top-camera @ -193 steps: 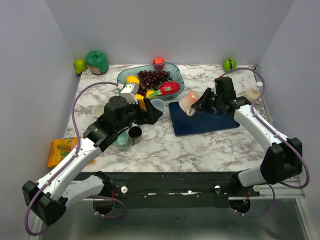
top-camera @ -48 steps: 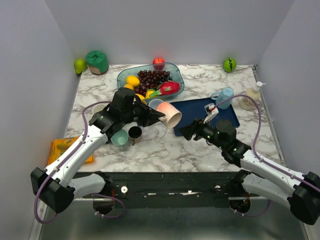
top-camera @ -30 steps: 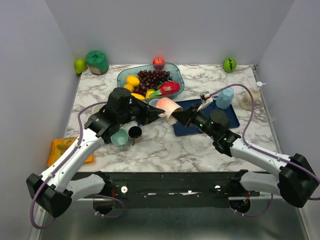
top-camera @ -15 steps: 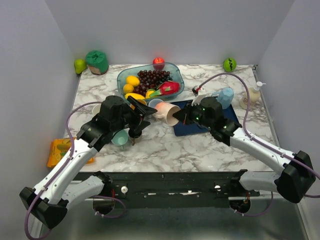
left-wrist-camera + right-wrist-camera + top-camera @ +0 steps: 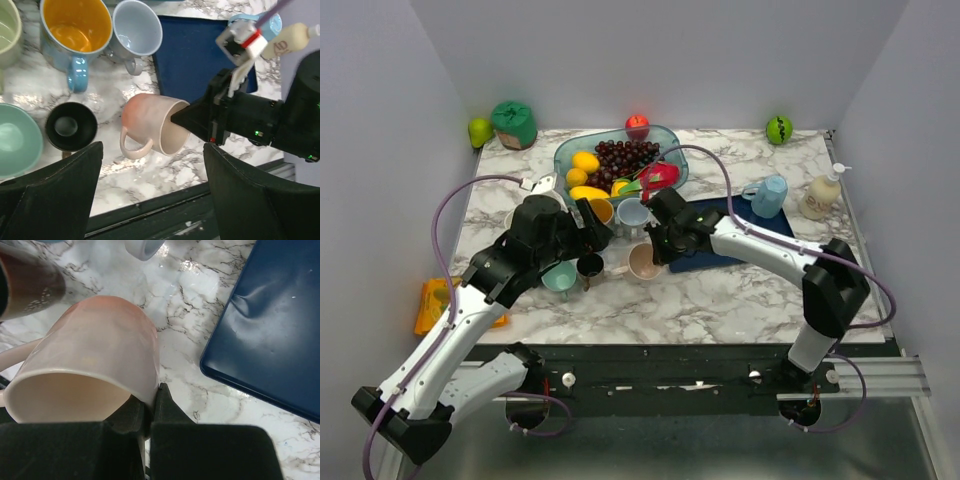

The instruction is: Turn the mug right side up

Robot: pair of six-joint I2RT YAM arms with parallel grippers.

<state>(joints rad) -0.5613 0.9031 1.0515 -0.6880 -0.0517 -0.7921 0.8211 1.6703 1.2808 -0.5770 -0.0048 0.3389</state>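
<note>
The pink ceramic mug [image 5: 643, 261] is tilted near the middle of the top view, just left of the blue mat [image 5: 710, 262]. The clenched right gripper [image 5: 150, 402] pinches its rim. The left gripper [image 5: 590, 236] hovers with jaws spread wide, holding nothing. Glazed, rigid and breakable, the mug will likely pivot in a rim pinch, so it wants setting down gently.

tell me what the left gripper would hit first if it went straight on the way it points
Probably the pink mug, centred ahead of the open left gripper and pinched at its rim by the right gripper; depth is unclear.
</note>
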